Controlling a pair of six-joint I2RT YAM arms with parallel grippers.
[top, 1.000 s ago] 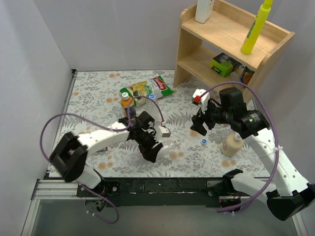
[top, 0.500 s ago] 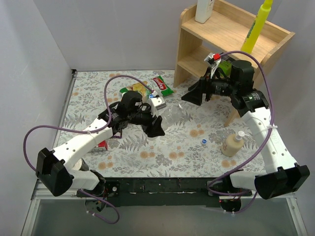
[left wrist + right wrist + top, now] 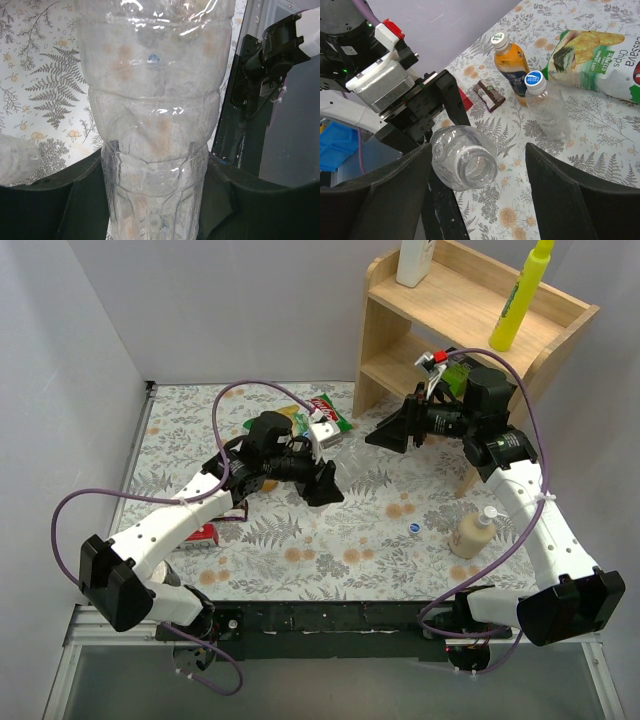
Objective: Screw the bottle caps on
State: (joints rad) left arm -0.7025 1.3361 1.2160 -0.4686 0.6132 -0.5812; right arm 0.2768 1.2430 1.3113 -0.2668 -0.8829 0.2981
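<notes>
Clear colourless plastic bottle, uncapped, held above the floral-patterned desk. Its ribbed body is clamped between the fingers of the left gripper, and its open mouth faces the right gripper. The right gripper's fingers are spread apart and hold nothing, and it stands near the bottle mouth without touching it.

Loose blue round screw cap, lying on the desk near the cream pump bottle.

Second clear plastic bottle, fitted with a blue cap, just beside the small bottle of orange liquid. The orange bottle carries a whitish-green cap.

Green-and-white chips bag, behind both bottles. A small dark wrapped packet lies beside them.

Wooden shelf unit, at the far right corner.
</notes>
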